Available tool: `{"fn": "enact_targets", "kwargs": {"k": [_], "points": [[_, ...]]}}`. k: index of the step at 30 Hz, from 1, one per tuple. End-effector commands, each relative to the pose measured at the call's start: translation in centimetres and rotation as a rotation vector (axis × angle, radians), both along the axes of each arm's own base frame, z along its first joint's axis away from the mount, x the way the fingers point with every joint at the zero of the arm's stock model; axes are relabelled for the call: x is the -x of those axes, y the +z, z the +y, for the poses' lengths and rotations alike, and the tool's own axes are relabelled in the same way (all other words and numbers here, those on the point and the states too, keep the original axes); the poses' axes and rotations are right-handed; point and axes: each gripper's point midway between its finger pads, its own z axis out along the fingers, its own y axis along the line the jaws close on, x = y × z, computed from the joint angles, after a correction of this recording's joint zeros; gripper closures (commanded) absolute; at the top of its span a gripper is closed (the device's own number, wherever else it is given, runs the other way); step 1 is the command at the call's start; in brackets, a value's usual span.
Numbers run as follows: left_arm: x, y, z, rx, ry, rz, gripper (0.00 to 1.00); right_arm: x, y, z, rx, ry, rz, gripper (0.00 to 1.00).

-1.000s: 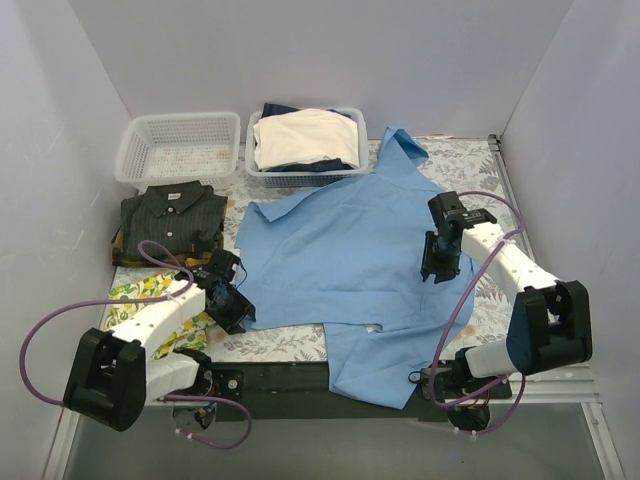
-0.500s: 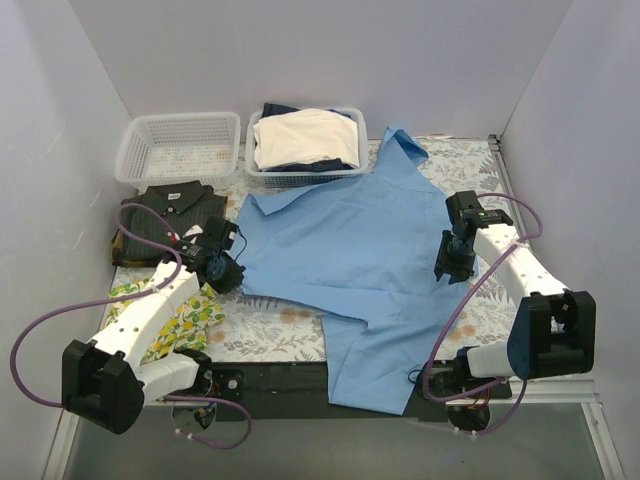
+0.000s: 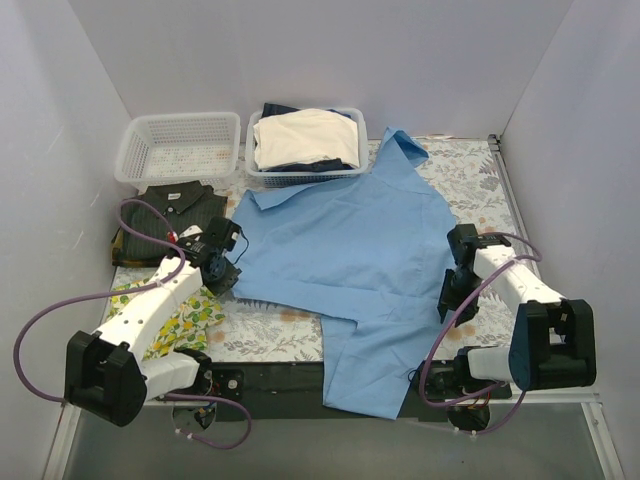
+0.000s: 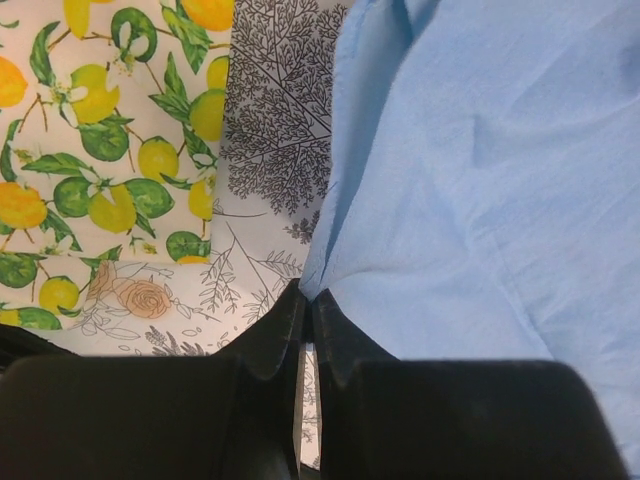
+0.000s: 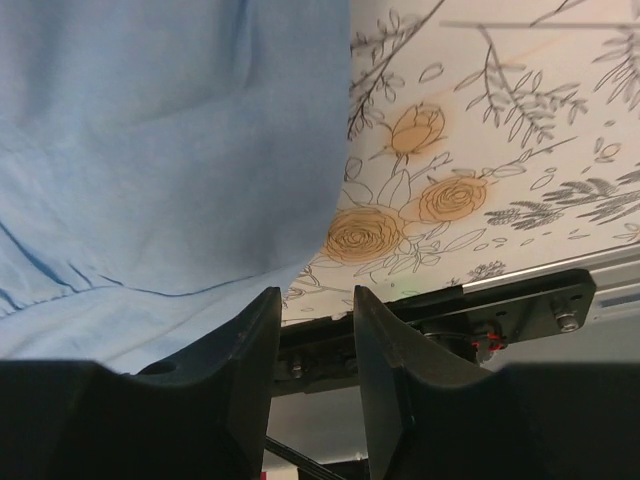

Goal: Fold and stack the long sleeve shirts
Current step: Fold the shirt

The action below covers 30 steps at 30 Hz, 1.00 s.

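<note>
The blue shirt lies spread on the surface. Its long axis runs from the far right, beside the full basket, to the near edge, where its end hangs over. The dark shirt sits folded at the far left, collar toward the back wall, just before the empty basket. The left arm stretches forward, low over the lemon cloth, its jaws pinching the blue shirt's left edge. The right arm is folded close to its base, its jaws spread above the shirt's right edge.
</note>
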Motion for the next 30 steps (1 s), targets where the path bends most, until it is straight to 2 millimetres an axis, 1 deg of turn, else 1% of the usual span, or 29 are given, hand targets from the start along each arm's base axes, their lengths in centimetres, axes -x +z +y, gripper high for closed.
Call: {"fn": "enact_targets", "kwargs": {"k": [1,3,7,9,10,14,19,22,23,24,25,27,29,30], "points": [[-0.7,-0.6,-0.1,-0.016,-0.033,-0.008,1.00,2.0,-0.2,1.4,-0.077,-0.036,0.052,0.56],[-0.9,-0.9,-0.4,-0.008,-0.057,-0.002,1.00,1.8,-0.5,1.8,-0.091,-0.046,0.050,0.55],[-1.5,-0.8,-0.8,-0.013,-0.087,0.006,1.00,2.3,-1.7,3.1,-0.138,-0.052,0.076,0.54],[-1.8,-0.7,-0.9,-0.014,-0.098,0.000,1.00,2.3,-2.2,3.3,-0.140,-0.057,0.087,0.54],[-2.0,-0.6,-0.9,-0.015,-0.102,-0.001,1.00,2.0,-2.5,3.3,-0.135,-0.062,0.077,0.54],[-2.0,-0.4,-0.7,-0.026,-0.111,-0.001,1.00,1.8,-3.3,3.5,-0.133,-0.075,0.086,0.62],[-2.3,0.1,-0.8,-0.025,-0.118,-0.019,1.00,1.7,-3.3,3.5,-0.128,-0.067,0.071,0.64],[-2.4,0.3,-0.8,-0.024,-0.121,-0.028,1.00,1.5,-3.3,3.2,-0.108,-0.051,0.065,0.61],[-2.4,0.3,-0.8,-0.021,-0.121,-0.032,1.00,1.4,-3.3,3.1,-0.100,-0.045,0.062,0.56],[-2.4,0.4,-0.8,-0.019,-0.123,-0.034,1.00,1.1,-3.1,3.2,-0.099,-0.034,0.054,0.54],[-2.5,0.4,-0.9,-0.017,-0.125,-0.038,1.00,0.9,-3.2,2.8,-0.072,-0.026,0.049,0.51],[-2.6,0.4,-1.1,-0.012,-0.133,-0.039,1.00,0.6,-3.1,2.8,-0.061,-0.012,0.041,0.52],[-2.8,0.6,-1.2,-0.006,-0.136,-0.046,1.00,0.5,-3.3,2.8,-0.052,-0.007,0.045,0.67],[-2.9,0.6,-1.2,-0.006,-0.138,-0.046,1.00,0.6,-3.4,3.0,-0.052,-0.002,0.050,0.81]]}}
